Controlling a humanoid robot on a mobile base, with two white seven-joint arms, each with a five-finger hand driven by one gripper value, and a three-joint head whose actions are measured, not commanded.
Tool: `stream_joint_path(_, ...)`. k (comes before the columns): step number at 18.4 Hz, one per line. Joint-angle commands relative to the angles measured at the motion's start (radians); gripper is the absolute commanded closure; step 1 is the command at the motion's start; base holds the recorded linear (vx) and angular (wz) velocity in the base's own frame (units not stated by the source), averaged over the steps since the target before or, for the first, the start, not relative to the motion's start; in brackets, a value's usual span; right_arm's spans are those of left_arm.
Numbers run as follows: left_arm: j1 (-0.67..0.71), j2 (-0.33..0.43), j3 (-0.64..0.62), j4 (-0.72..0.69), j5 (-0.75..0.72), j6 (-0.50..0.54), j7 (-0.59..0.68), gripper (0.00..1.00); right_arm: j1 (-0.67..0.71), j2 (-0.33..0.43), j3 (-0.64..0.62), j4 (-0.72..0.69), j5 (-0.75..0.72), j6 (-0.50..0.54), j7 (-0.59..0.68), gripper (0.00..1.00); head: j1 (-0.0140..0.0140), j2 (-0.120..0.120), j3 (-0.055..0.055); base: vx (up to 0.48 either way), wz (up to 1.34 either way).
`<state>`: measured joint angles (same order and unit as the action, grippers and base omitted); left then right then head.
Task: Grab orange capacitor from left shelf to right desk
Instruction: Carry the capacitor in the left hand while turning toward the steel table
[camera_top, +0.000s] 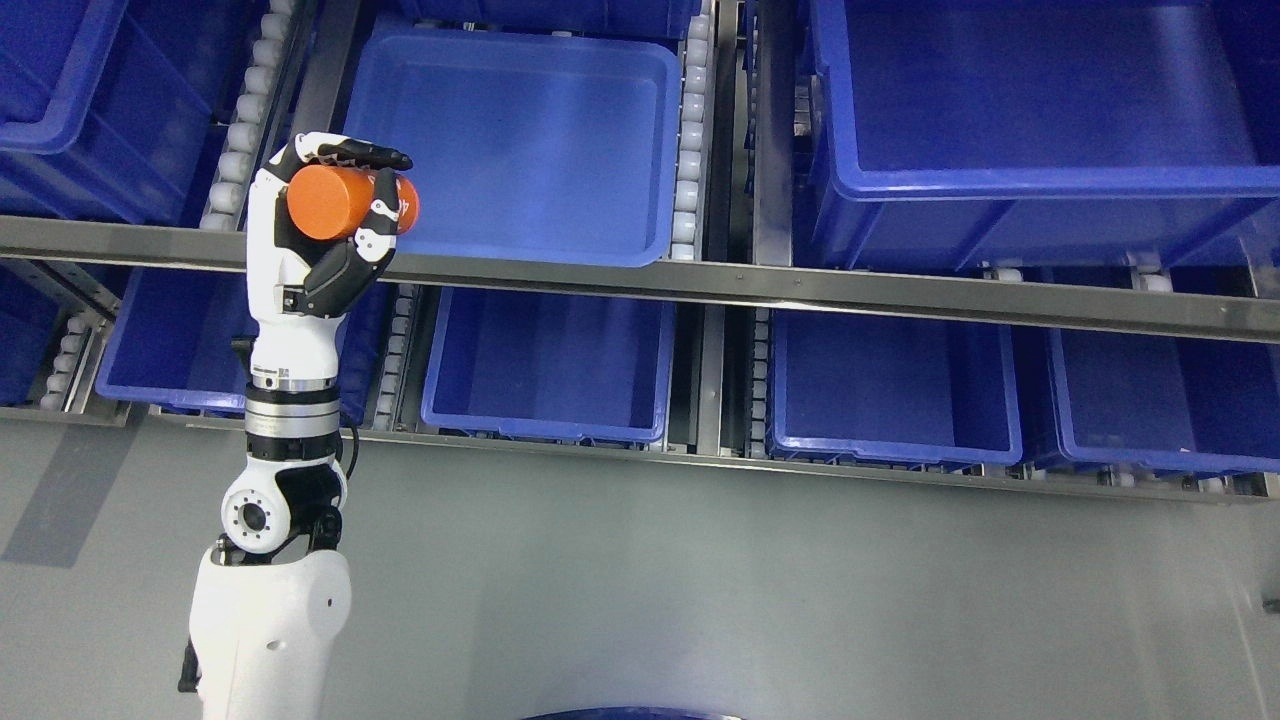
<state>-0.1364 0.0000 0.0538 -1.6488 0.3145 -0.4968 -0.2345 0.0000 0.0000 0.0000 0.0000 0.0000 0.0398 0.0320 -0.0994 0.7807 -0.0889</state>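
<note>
The left hand (335, 215) is clamped on the orange capacitor (345, 202), which lies sideways in its grip, raised in front of the shelf rail (700, 285) at the left of the scene. Black fingers (365, 157) curl over the top of the cylinder and another crosses its right end, so the hold looks like a wrap, not a pinch.

The likeliest trouble, as I judge it, is slippage. The capacitor is a smooth round body, and its right end pokes out past the fingers; a quick swing toward the right could let it roll or slide out of the hand and drop to the grey floor (700, 600) or into one of the blue bins below. A second risk is collision: the hand sits close in front of the metal rail and near the corner of the upper blue bin (520, 150), so a sideways sweep without first drawing back could knock the wrist or the capacitor against them.

Much is not shown. The right desk where the part should go is nowhere in view, so the length of the carry cannot be judged. The right arm is out of view. The palm side of the grasp is hidden behind the capacitor, so how firmly it is seated cannot be told. A dark blue curved edge at the bottom is cut off and unidentifiable.
</note>
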Motion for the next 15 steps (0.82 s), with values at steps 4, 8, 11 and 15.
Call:
stream_joint_path(4,0.0,0.017,-0.038,-0.002,0.0,0.01,-0.002,0.98,-0.002,-0.017,-0.011,-0.034,0.003,0.0,0.0,0.0,0.0,0.0,0.0,-0.271,0.11)
stream_joint_path(8,0.0,0.017,-0.097,0.001,0.0,0.015,-0.002,0.98,-0.002,-0.017,-0.011,-0.034,0.003,0.0,0.0,0.0,0.0,0.0,0.0,-0.249,-0.03)
stream_joint_path(11,-0.002,0.017,-0.101,0.001,0.0,0.015,-0.002,0.98,-0.002,-0.017,-0.011,-0.034,0.005,0.0,0.0,0.0,0.0,0.0,0.0,-0.202,-0.27)
stream_joint_path(15,-0.002,0.017,-0.108,0.001,0.0,0.014,-0.002,0.98,-0.002,-0.017,-0.011,-0.034,0.005,0.0,0.0,0.0,0.0,0.0,0.0,-0.1,-0.66)
